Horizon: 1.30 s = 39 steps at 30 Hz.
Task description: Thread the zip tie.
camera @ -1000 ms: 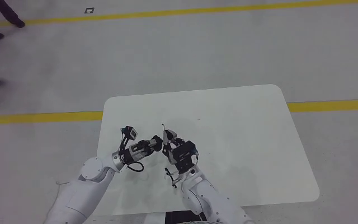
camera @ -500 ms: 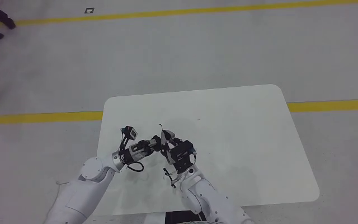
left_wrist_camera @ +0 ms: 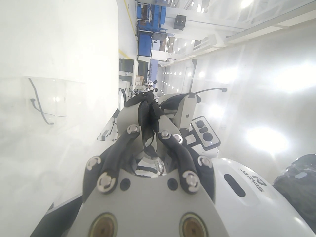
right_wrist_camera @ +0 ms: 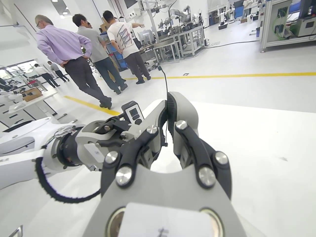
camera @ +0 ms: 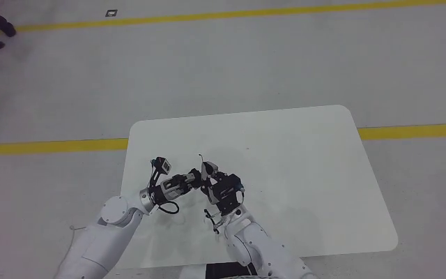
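- Fingers of the right gripper (right_wrist_camera: 168,106) are pressed shut on the zip tie (right_wrist_camera: 165,85), a thin black strap rising upright from between them, above the table.
- Just beside it we see the left gripper (left_wrist_camera: 146,99), its fingers closed together. We cannot tell whether it pinches the tie's other end.
- We judge the risk to be this: the strap looks slim and springy, so it may bend aside, miss its locking slot, or slip from the pinch.
- Below lies a plain white table (camera: 306,160) with rounded corners.
- Beyond it we see grey floor (camera: 279,63) with yellow lines (camera: 209,14), then metal-framed workbenches (right_wrist_camera: 177,38).
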Available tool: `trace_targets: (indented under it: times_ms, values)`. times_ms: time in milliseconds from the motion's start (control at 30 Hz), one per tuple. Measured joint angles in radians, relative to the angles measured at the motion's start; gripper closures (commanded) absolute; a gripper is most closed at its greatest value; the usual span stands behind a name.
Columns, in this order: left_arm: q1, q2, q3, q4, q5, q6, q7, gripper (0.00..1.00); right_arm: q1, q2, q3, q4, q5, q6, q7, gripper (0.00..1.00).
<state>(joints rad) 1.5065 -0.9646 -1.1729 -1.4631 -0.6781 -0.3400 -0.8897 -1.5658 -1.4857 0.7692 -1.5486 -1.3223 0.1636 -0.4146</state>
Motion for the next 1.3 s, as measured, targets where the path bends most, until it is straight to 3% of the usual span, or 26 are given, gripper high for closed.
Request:
trace_targets:
  times_ms: [1300]
  values:
    - [0.000, 0.000, 0.000, 0.000, 0.000, 0.000, 0.000, 1.00, -0.001, -0.005, 0.005, 0.002, -0.004, -0.011, 0.005, 1.00]
